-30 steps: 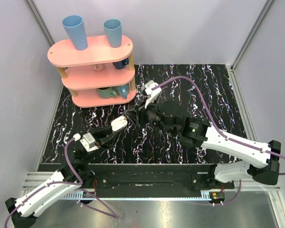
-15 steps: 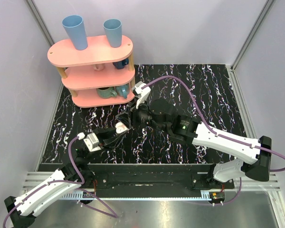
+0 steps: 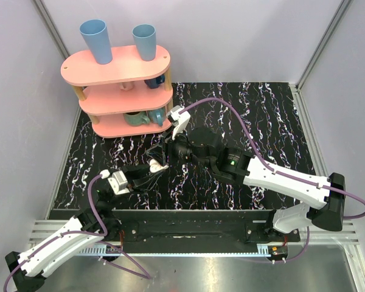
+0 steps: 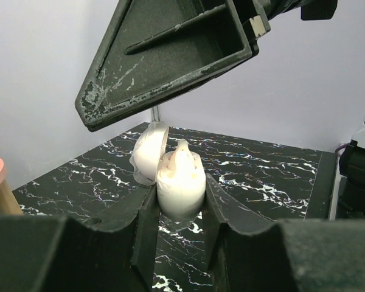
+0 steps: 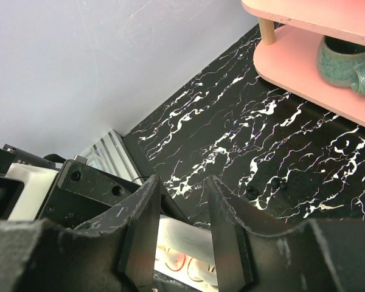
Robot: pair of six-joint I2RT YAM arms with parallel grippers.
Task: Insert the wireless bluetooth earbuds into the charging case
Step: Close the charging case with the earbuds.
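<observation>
Two white-shelled arms bolted to a black rail [image 3: 194,228] at the near edge, with a strip of brushed grey metal [image 3: 231,271] in front of it. Just beyond, a black tabletop [image 3: 261,121] veined with thin white streaks like marble, smooth and faintly glossy, running back to the walls. Above its left-middle part, the left gripper [image 3: 151,169] clamped shut on the charging case [image 4: 181,185]: a glossy white pebble held upright between matte black fingers [image 4: 143,225], hinged lid [image 4: 148,151] swung open to the left. Poking from the open top, a small white rounded nub [image 4: 182,155], by its look an earbud; impossible to tell how deeply seated. From the right wrist, pale wells [image 5: 184,260] with a pinkish tint visible inside the opened case. Directly over the case, the right gripper [image 3: 163,153] pointing left and somewhat down, its scuffed black wedge-shaped fingers [image 5: 140,225] parted by a moderate gap, gripping nothing; contact with the case not clear. Looping back from its boxy white wrist block, a purple cable [image 3: 231,103]. Farther back on the left, a three-tier pink oval shelf [image 3: 118,91] on pale wooden posts, carrying a teal glazed mug [image 5: 347,61] on the lowest tier, a dark blue cup [image 3: 155,81] on the middle one and two light-blue tumblers [image 3: 96,41] on top. Behind and to both sides, plain pale lilac-grey walls [image 3: 231,36] joined by aluminium corner posts.
</observation>
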